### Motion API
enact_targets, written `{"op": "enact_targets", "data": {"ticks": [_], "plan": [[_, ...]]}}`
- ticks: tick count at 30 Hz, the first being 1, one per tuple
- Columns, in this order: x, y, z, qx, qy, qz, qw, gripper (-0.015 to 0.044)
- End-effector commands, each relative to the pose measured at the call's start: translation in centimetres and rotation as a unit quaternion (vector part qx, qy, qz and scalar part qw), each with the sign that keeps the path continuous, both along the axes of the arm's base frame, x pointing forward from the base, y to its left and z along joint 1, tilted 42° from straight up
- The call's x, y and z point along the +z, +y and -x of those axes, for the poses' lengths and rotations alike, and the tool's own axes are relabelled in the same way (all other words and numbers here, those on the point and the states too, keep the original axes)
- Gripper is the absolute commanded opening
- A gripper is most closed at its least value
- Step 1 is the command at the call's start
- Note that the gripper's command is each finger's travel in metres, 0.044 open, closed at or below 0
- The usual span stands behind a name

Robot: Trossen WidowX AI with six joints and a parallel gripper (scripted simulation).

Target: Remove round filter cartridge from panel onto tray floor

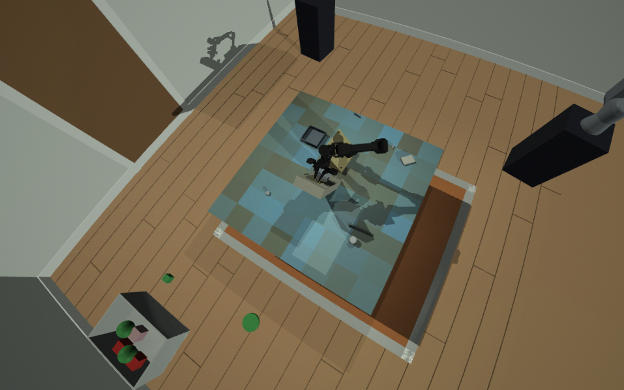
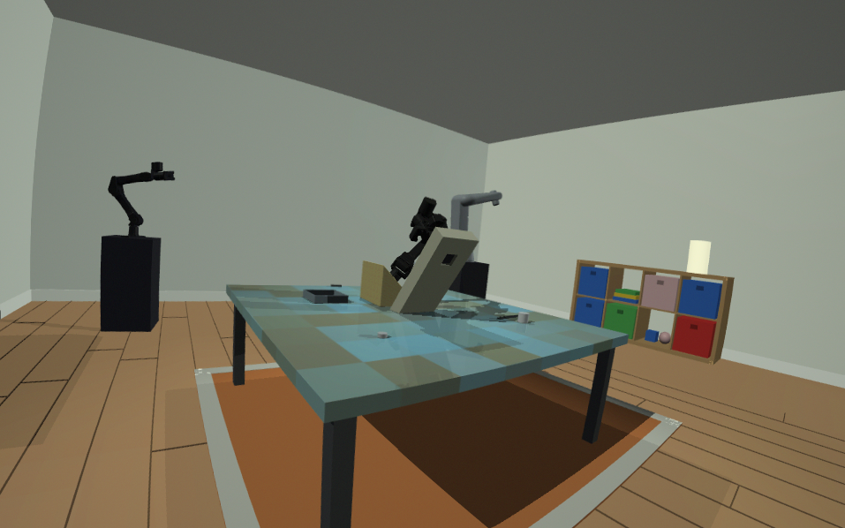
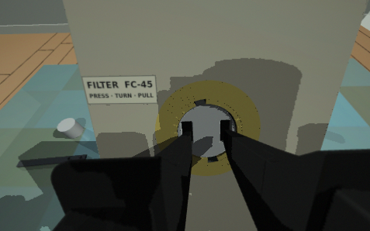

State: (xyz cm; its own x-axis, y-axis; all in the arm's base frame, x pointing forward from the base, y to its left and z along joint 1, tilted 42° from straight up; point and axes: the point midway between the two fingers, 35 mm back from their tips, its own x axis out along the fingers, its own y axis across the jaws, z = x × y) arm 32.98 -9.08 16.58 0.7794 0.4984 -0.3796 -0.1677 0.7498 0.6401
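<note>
Top looks down from afar, exterior sideways across the room, wrist close; all share the panel (image 3: 212, 46).

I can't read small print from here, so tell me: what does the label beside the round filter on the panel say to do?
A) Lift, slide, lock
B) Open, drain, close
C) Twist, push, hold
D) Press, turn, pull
D: in the wrist view the label on the panel, left of the filter cartridge, reads FILTER FC-45, PRESS TURN PULL.
</note>
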Motion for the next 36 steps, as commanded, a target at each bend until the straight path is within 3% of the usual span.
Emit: {"op": "enact_targets", "data": {"ticks": [1, 36], "plan": [[-0.04, -0.08, -0.05, -0.002, 0.002, 0.000, 1.000, 0.0117], [-0.29, 0.26, -0.60, -0.002, 0.001, 0.000, 1.000, 0.0117]]}}
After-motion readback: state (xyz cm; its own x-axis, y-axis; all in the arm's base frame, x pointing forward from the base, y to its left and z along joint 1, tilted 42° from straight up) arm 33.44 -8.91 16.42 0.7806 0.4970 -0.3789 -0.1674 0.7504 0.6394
